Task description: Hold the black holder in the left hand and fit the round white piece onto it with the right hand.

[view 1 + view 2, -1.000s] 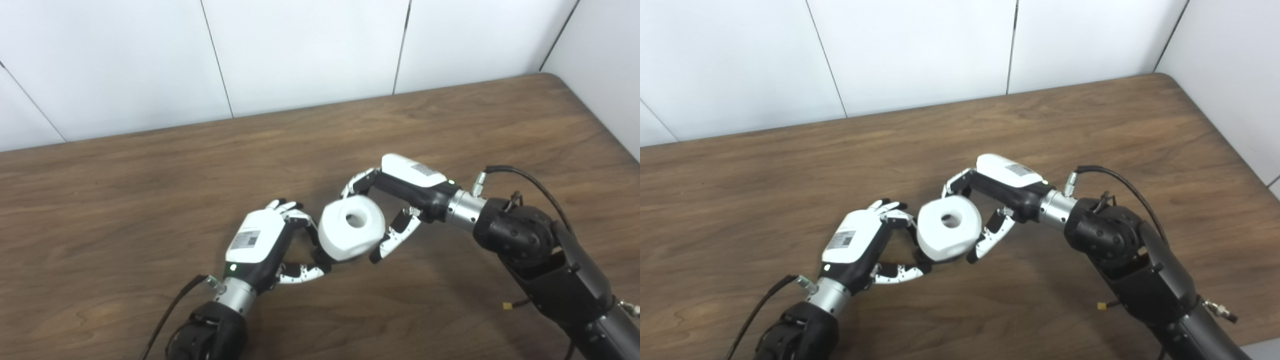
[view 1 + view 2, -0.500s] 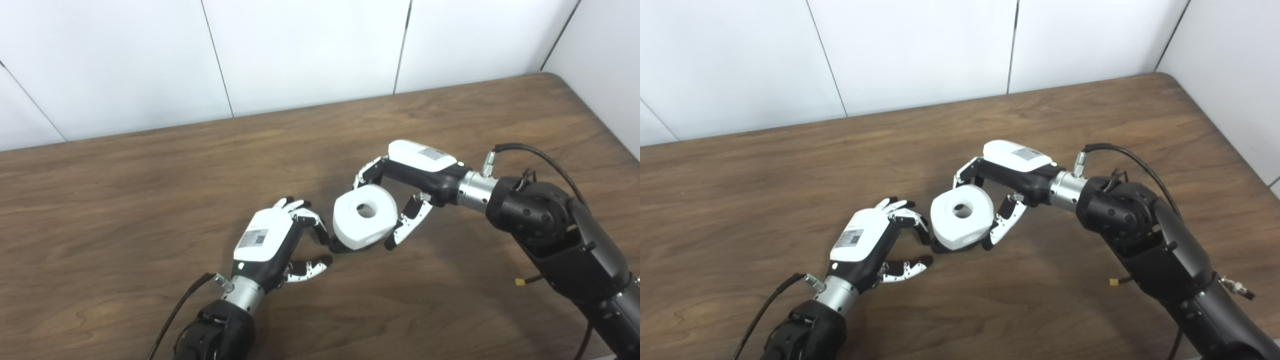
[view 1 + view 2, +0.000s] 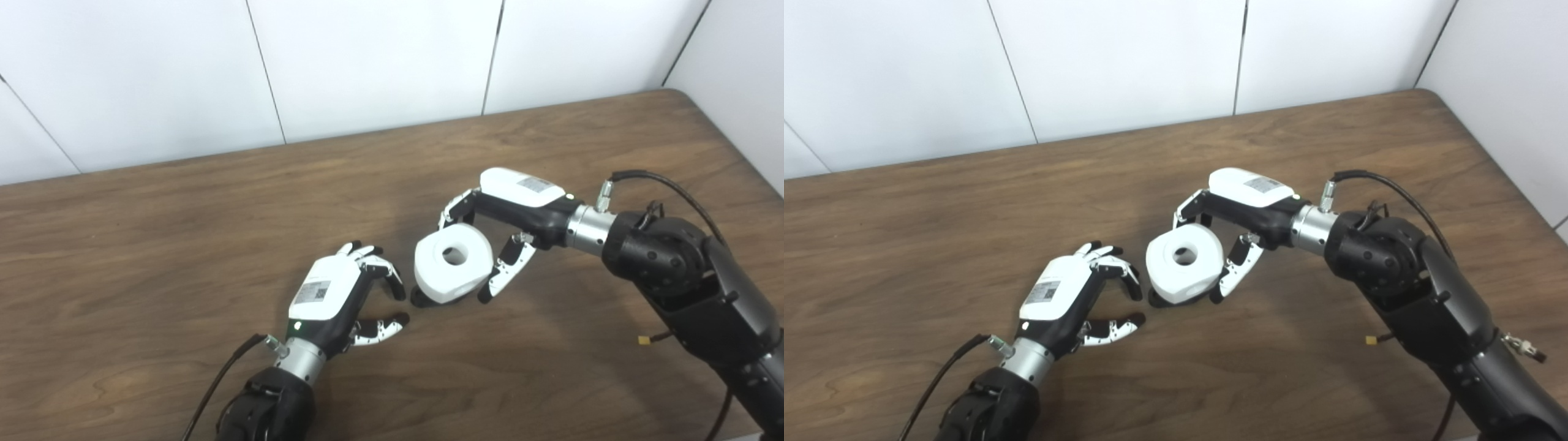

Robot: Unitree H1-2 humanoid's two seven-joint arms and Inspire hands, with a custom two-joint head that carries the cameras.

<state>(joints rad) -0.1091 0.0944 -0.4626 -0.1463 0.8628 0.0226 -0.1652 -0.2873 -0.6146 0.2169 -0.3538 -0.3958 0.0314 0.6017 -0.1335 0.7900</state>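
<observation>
Two hands share the wooden bench [image 3: 184,202], but only one is holding anything. The right hand [image 3: 511,208] is wrapped around the round white piece [image 3: 453,262], which now sits on the black holder [image 3: 420,298]; only a dark sliver of that holder shows under the piece's lower left edge. A second ago the left hand [image 3: 337,297] gripped the holder; it has since let go and stayed roughly in place, fingers spread and empty, just beside the assembly. The pair has meanwhile travelled toward two o'clock and rests on the bench. The fitting looks done, though how fully the piece is seated is hidden.
</observation>
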